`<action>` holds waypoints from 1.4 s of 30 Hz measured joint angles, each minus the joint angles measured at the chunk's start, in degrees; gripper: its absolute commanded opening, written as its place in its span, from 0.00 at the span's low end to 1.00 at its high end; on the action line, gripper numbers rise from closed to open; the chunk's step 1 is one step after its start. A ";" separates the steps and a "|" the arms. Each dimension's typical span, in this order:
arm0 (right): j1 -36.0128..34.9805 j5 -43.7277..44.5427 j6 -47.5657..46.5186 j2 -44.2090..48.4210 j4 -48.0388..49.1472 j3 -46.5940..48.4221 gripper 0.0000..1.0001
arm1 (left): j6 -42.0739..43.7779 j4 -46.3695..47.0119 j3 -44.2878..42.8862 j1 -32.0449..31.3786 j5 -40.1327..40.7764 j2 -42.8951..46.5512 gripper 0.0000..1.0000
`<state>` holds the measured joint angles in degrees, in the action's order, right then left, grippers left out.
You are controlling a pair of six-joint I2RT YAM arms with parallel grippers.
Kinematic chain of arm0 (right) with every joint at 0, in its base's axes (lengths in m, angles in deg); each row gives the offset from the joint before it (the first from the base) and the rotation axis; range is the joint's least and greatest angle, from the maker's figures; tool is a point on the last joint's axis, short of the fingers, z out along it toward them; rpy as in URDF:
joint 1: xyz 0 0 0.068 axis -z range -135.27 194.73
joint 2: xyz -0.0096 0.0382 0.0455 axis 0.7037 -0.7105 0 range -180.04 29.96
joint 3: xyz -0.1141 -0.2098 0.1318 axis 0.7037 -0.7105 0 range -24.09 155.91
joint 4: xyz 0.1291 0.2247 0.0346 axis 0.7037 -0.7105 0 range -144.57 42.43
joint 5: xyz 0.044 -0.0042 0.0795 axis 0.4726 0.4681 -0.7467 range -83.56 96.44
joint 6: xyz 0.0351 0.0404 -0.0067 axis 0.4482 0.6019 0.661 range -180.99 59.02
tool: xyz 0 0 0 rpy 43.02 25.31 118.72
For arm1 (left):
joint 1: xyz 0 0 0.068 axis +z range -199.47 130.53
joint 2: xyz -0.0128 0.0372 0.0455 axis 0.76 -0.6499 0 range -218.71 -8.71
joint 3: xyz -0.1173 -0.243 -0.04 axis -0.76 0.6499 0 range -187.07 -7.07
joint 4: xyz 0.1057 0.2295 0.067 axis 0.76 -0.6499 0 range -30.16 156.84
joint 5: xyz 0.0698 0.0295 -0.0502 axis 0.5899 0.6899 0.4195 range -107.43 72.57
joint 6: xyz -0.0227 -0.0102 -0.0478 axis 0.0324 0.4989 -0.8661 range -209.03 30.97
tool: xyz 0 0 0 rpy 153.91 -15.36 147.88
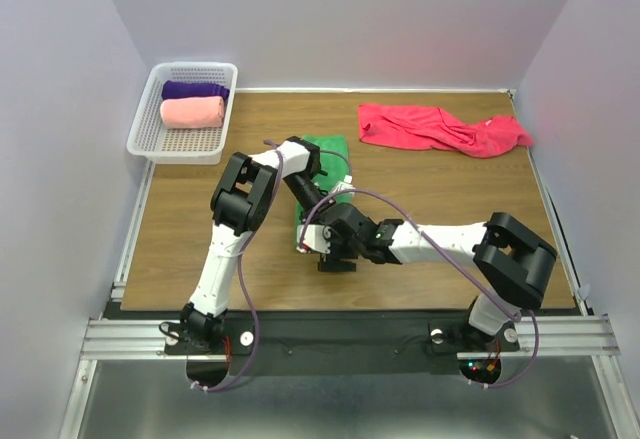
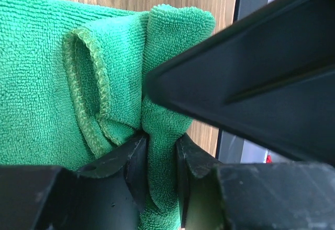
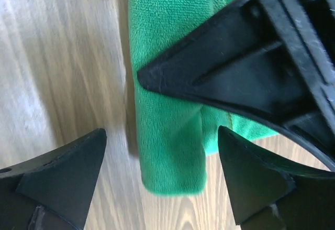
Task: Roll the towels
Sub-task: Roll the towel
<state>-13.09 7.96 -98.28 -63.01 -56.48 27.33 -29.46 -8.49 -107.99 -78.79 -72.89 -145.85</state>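
The green towel [image 1: 331,149] lies mid-table, largely hidden under both arms. My left gripper [image 2: 159,141] [image 1: 322,202] is shut on a bunched fold of the green towel [image 2: 47,83]. In the right wrist view, the rounded near end of the green towel [image 3: 167,151] rests on the wood. My right gripper [image 3: 162,135] [image 1: 312,242] is open and straddles that end without touching it. The crimson towel [image 1: 440,127] lies crumpled and unrolled at the back right. Rolled purple [image 1: 195,89] and salmon-pink [image 1: 192,112] towels sit in the basket.
The white mesh basket [image 1: 150,139] stands at the back left corner. The two grippers are close together, each with a finger of the other in its wrist view. White walls close in the left, back and right sides. A metal rail [image 1: 340,334] runs along the near edge.
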 measured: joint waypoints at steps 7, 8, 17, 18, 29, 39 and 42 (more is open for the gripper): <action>0.11 -1.25 0.24 -1.27 3.45 -1.01 0.35 | 0.07 -0.87 0.04 0.09 -0.66 0.11 0.54; 0.59 -2.08 0.55 -1.29 3.34 -1.03 0.33 | 0.02 -0.87 0.15 0.09 -0.66 0.37 0.54; 5.09 -11.98 4.26 -2.16 -0.57 1.36 0.24 | 1.46 4.98 2.14 0.87 7.61 8.57 0.61; 5.60 -12.85 4.63 -2.47 -1.70 2.01 0.25 | 1.53 5.86 2.05 1.38 8.57 9.49 0.62; 7.61 -19.21 8.55 -3.06 -14.95 6.16 0.24 | 2.73 16.74 1.73 19.61 17.62 24.81 0.63; 7.65 -24.28 12.15 -4.61 -31.54 15.54 0.24 | -6.25 41.68 31.78 22.95 16.85 50.60 0.69; 8.00 -28.09 12.11 -7.72 -33.11 19.52 0.24 | -7.30 48.72 39.98 22.95 16.74 60.52 0.72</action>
<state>-5.10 -20.12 -86.18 -70.72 -89.59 46.85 -36.76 40.23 -68.02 -55.84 -56.15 -85.33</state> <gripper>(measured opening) 0.256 0.698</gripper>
